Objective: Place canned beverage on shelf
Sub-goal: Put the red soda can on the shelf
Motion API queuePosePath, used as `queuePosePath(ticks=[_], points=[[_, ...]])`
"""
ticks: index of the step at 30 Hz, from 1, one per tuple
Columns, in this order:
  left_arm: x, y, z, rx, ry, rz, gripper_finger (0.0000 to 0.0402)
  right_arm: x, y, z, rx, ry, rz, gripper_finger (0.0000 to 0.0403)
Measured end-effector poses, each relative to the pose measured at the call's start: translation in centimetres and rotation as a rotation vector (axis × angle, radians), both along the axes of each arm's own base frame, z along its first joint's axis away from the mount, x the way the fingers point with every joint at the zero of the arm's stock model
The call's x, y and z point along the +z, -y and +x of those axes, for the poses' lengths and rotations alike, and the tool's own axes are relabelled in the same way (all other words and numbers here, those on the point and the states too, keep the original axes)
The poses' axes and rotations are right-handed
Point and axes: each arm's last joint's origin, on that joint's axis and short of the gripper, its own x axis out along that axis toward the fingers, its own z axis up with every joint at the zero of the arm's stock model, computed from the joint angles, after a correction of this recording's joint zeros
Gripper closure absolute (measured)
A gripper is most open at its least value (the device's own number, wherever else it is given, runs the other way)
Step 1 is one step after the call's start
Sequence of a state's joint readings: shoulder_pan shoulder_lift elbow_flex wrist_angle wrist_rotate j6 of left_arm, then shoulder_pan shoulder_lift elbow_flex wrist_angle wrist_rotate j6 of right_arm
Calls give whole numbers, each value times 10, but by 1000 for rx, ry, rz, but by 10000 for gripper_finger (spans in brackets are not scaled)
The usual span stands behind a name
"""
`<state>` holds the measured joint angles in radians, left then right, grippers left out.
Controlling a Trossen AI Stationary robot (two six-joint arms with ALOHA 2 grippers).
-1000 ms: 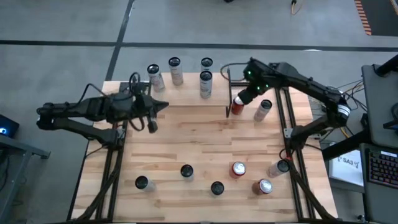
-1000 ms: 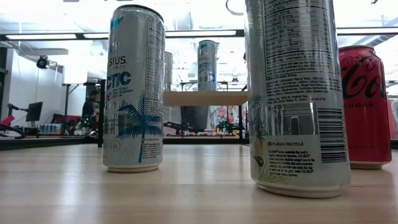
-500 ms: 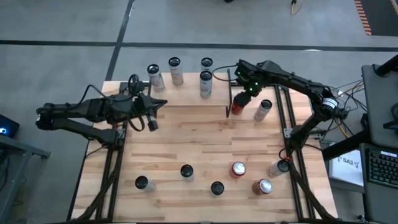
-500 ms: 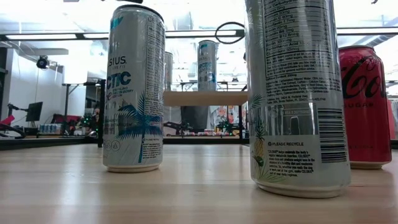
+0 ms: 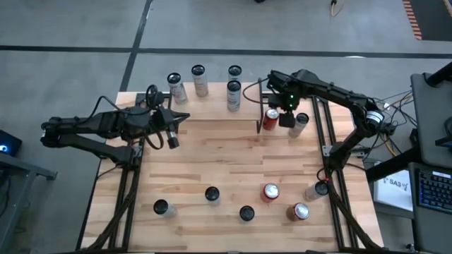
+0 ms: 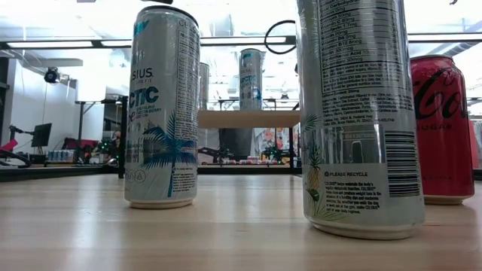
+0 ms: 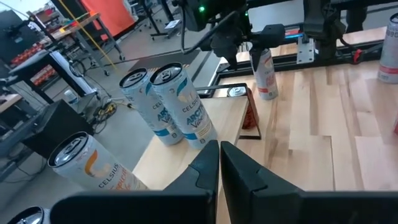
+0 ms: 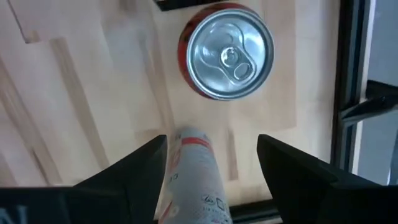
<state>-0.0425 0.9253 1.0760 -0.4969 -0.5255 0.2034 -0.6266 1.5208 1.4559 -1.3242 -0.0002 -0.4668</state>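
On plank tabletop [image 5: 233, 162], scattered cans, grey floor [image 5: 70, 28] around

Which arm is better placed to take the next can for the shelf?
Right. The right gripper is open, directly above the white can and the red can, near the shelf. The left gripper is shut and farther from both cans.
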Motion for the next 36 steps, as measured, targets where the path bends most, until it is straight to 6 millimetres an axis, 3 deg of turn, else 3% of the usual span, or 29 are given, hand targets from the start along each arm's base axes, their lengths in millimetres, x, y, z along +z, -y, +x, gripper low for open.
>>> queuePosePath(ticks=[5, 11, 22, 36], points=[[1, 0, 0, -9, -10, 23, 402, 1, 4, 4, -33, 43, -44, 171], [1, 0, -1, -9, -13, 23, 402, 2, 7, 12, 112, 128, -73, 169], [1, 0, -1, -11, -16, 23, 402, 2, 10, 18, 91, 193, -103, 109], [1, 0, -1, -12, -15, 23, 402, -27, 8, 16, 70, 178, -46, 94]])
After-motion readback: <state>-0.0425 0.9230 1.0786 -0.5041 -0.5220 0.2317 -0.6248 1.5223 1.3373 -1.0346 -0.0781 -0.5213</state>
